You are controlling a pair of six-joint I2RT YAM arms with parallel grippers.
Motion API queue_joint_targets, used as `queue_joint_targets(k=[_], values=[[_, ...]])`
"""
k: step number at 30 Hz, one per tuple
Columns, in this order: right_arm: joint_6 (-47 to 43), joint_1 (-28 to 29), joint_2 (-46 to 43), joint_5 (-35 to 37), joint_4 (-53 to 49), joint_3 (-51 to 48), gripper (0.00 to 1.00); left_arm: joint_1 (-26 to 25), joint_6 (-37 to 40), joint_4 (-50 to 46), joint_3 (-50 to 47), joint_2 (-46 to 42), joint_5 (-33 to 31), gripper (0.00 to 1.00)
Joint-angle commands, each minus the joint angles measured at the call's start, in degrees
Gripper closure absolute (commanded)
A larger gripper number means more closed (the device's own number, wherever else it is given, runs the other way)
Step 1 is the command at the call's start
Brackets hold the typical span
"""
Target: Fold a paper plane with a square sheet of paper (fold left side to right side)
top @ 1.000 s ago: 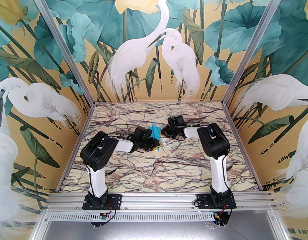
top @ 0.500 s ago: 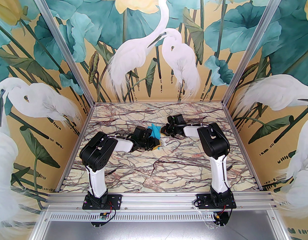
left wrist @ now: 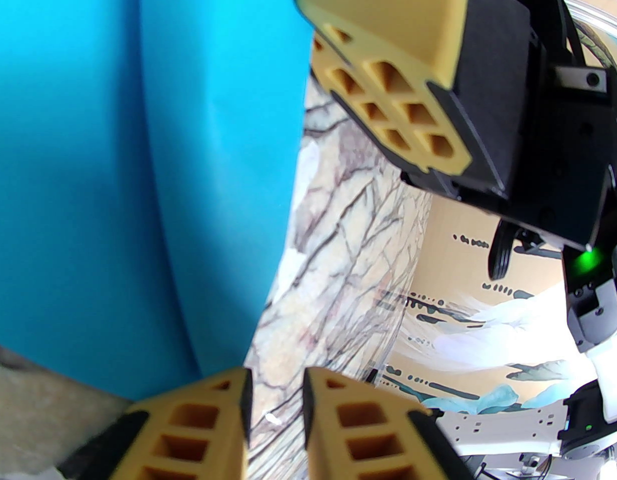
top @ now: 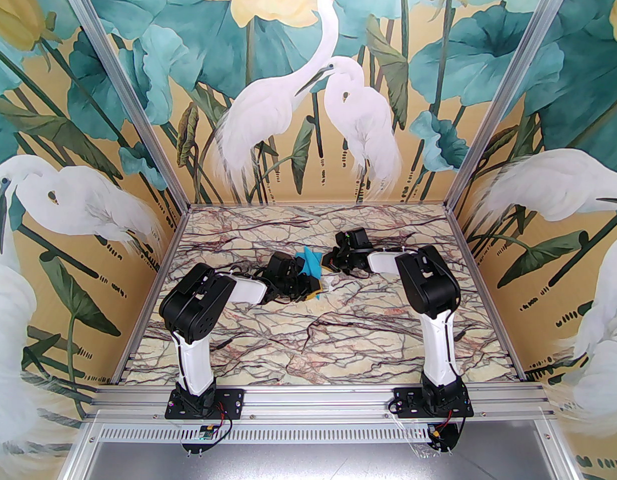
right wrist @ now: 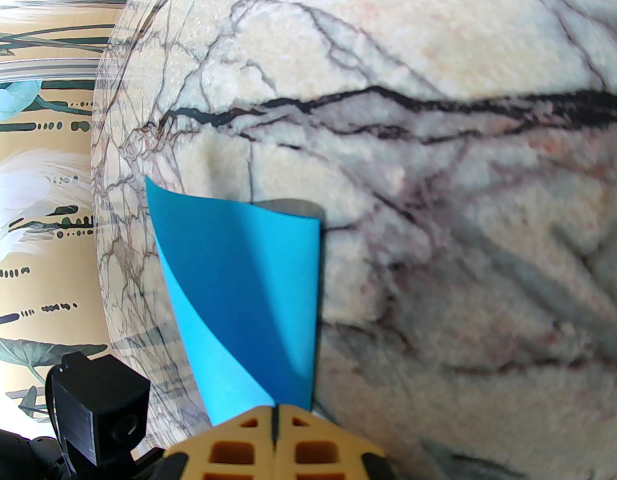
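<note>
top view: a marbled surface [top: 308, 348] sits inside walls [top: 288, 93] painted with egrets and lotus leaves. both arms reach to its middle, where the blue paper [top: 308, 265] stands curled between the left claw [top: 313, 290] and the right claw [top: 327, 266]. arms and paper sit much as they did a second ago.

left wrist: the left claw [left wrist: 274, 383] is open a narrow way, with bare surface [left wrist: 338, 248] showing in the gap and nothing held. the paper [left wrist: 113, 168] rises just beside one finger; the right claw [left wrist: 328, 13] is at its upper edge.

right wrist: the right claw [right wrist: 274, 415] is closed tight, pinching the paper [right wrist: 238, 278] by its near edge, the sheet bowing up over the surface [right wrist: 438, 168].
</note>
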Motion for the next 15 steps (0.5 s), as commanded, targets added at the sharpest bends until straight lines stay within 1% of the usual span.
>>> queue_joint_targets(k=[1, 15], values=[[-1.2, 0.2, 1.5, 1.4, -1.4, 1.4, 1.00, -0.5, -0.5, 0.1, 1.4, 1.4, 1.5, 0.75], [-2.2, 0.6, 2.2, 2.2, -3.5, 2.3, 1.00, -0.6, -0.2, -1.1, 1.7, 2.0, 1.5, 0.75]])
